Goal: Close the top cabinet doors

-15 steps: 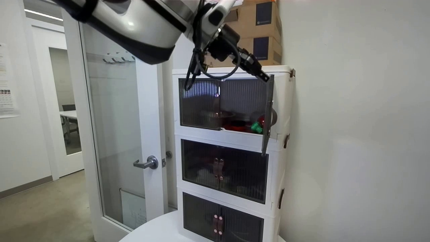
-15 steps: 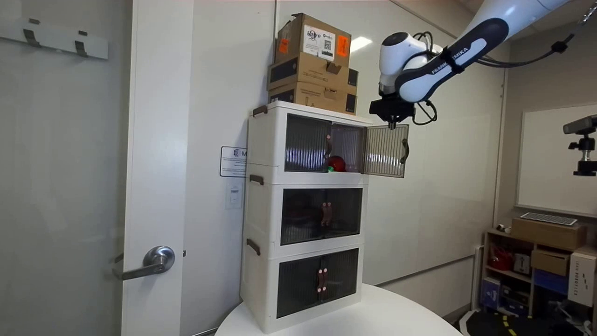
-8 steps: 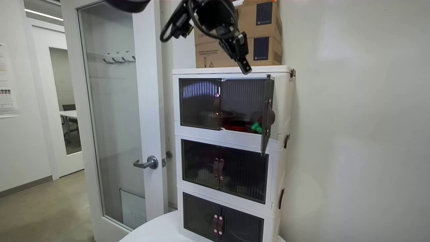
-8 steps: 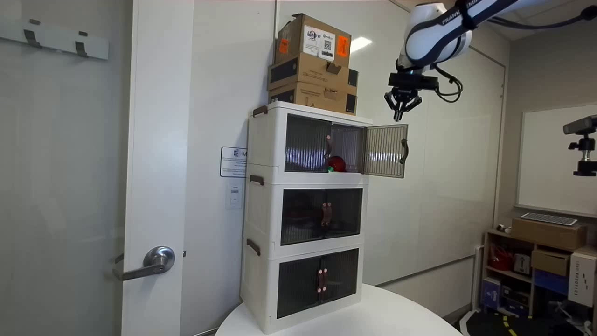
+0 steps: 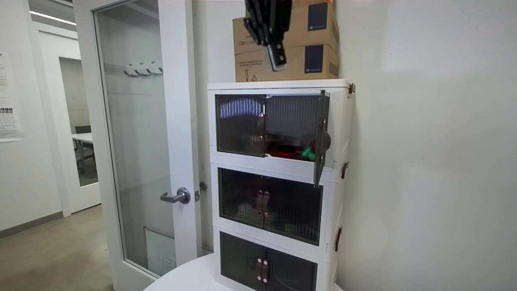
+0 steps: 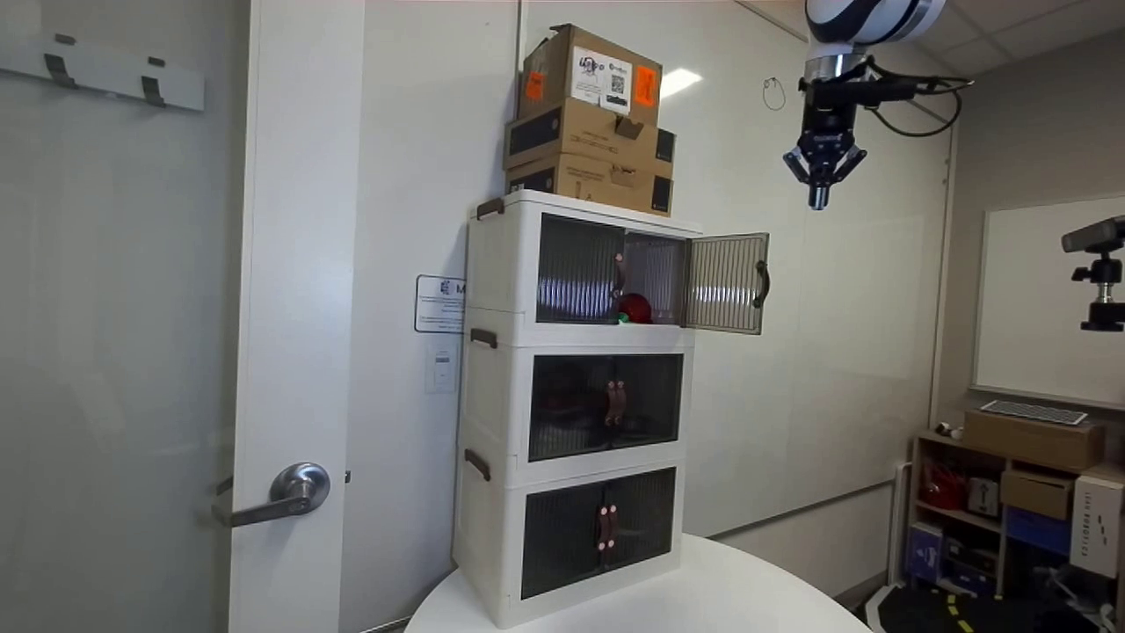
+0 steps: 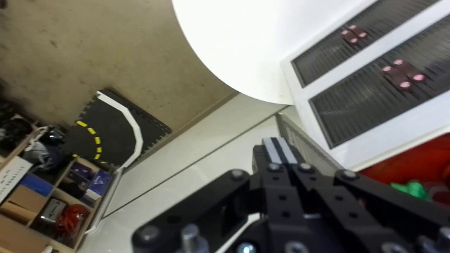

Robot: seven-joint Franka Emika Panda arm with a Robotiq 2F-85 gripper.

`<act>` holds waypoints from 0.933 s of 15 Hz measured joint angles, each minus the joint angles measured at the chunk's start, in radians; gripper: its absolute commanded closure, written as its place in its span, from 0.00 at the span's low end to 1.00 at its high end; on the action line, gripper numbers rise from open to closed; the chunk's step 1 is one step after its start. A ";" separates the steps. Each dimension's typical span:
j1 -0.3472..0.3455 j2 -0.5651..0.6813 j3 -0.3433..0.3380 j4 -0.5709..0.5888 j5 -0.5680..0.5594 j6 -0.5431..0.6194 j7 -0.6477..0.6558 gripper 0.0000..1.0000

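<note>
The top cabinet doors are a pair of dark smoked panels on the uppermost compartment. One door lies flat against the front, shut. Its partner stands swung wide open, seen nearly edge-on in an exterior view and face-on in an exterior view; it also shows in the wrist view behind the fingertips. My gripper is shut and empty, its fingers together. It hangs in the air in front of and above the open door's top edge, apart from it.
A red item and a green item lie inside the top compartment. Cardboard boxes stand on the cabinet. The lower doors are shut. The cabinet stands on a white round table. A glass room door is beside it.
My gripper has risen and pulled back, away from the open door's top edge. The open door shifted very slightly in the first half second, then stayed still.
</note>
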 measured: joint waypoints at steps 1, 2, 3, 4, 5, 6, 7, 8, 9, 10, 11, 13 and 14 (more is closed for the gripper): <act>-0.004 0.001 -0.005 0.009 -0.042 -0.041 -0.022 1.00; -0.008 0.005 -0.009 0.016 -0.078 -0.071 -0.055 1.00; -0.010 0.010 -0.013 0.021 -0.105 -0.092 -0.097 1.00; -0.012 0.016 -0.017 0.025 -0.125 -0.103 -0.142 1.00; -0.013 0.024 -0.021 0.028 -0.143 -0.104 -0.183 1.00; -0.015 0.032 -0.025 0.030 -0.155 -0.102 -0.218 1.00; -0.017 0.041 -0.029 0.035 -0.163 -0.099 -0.246 1.00; -0.020 0.052 -0.035 0.041 -0.171 -0.090 -0.263 1.00; -0.024 0.064 -0.041 0.046 -0.174 -0.074 -0.272 1.00; -0.028 0.078 -0.048 0.052 -0.175 -0.053 -0.280 1.00; -0.034 0.092 -0.057 0.056 -0.175 -0.025 -0.284 1.00; -0.050 0.122 -0.076 0.065 -0.173 0.030 -0.290 1.00; -0.061 0.138 -0.086 0.070 -0.168 0.058 -0.296 1.00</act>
